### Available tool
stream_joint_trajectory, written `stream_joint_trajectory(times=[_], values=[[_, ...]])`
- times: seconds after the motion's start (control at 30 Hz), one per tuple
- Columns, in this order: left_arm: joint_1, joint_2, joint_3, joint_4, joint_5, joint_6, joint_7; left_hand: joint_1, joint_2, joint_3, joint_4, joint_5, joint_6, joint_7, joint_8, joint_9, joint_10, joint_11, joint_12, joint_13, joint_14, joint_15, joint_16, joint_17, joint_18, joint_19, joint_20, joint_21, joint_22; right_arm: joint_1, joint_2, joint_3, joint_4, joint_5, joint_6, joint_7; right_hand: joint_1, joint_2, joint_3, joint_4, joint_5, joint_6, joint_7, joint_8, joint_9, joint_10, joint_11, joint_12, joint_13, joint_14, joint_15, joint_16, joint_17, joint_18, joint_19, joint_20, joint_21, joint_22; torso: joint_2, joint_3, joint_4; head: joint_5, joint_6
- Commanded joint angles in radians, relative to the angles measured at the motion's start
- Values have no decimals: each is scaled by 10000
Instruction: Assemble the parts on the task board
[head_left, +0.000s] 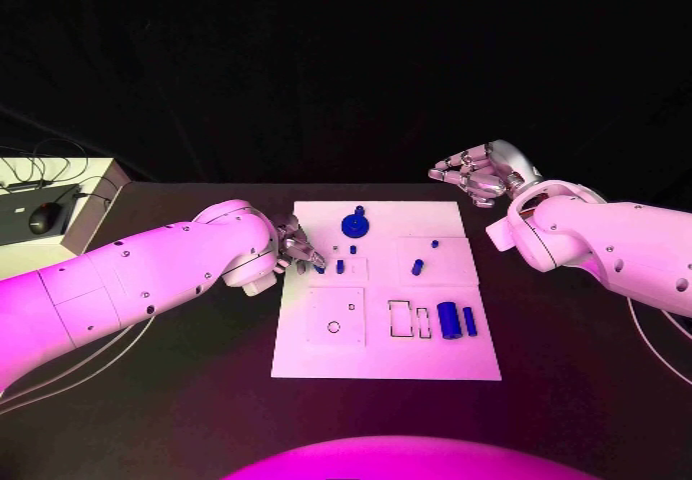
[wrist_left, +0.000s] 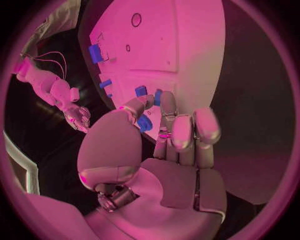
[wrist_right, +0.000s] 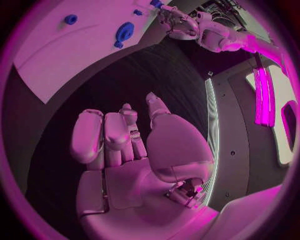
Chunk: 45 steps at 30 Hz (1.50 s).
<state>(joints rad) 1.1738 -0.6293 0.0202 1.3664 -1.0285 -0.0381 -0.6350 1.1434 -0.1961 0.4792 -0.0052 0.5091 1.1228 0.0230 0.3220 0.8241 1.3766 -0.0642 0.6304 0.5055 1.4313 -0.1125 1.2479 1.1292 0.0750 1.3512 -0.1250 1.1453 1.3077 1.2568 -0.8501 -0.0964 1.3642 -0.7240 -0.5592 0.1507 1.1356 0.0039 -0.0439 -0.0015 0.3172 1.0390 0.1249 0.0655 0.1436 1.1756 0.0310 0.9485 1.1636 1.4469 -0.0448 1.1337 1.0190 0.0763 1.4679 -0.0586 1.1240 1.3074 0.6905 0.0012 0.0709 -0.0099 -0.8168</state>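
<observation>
While left hand (head_left: 296, 250) pinches a small blue peg (wrist_left: 144, 122) at task board (head_left: 433, 365) left edge | right hand (head_left: 483, 172) curled, holding nothing, beyond board's far-right corner | risk: peg slips, misses socket.

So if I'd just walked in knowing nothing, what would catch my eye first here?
Probably the white task board in the middle of the black table, dotted with small blue parts, the largest a blue cylinder near its front right corner. Next, the left hand reaching over the board's left edge, its fingertips at a small blue part. The right hand hangs beyond the board's far right corner, fingers curled and holding nothing.
</observation>
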Motion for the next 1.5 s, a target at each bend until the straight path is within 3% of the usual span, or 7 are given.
stream_joint_trajectory(times=[0.03,1.5], values=[[-47,41,-30,50,55,309,-5,157,114,447,-407,76,513,-438,48,88,272,-179,-33,-24,33,-3,77,20,-179,80,10,53,188,2,7,4,0,-65,-5,87,15,109,-7,-64,54,-1,87,20,-9,-71,-21,40,-14,-48,-17,-8,15,38,366,-5,-28,1564,-2,0,3,3,-12],[-47,-96,15,126,-270,375,-217,31,122,693,-761,449,623,-456,97,240,467,-214,-95,-158,59,-17,211,128,-204,147,-5,199,264,2,-8,4,-7,-65,-2,86,3,99,-27,-43,61,-6,84,18,-9,-68,-20,36,-17,-48,-17,-15,9,37,368,-5,-28,1565,5,5,-6,20,-26]])
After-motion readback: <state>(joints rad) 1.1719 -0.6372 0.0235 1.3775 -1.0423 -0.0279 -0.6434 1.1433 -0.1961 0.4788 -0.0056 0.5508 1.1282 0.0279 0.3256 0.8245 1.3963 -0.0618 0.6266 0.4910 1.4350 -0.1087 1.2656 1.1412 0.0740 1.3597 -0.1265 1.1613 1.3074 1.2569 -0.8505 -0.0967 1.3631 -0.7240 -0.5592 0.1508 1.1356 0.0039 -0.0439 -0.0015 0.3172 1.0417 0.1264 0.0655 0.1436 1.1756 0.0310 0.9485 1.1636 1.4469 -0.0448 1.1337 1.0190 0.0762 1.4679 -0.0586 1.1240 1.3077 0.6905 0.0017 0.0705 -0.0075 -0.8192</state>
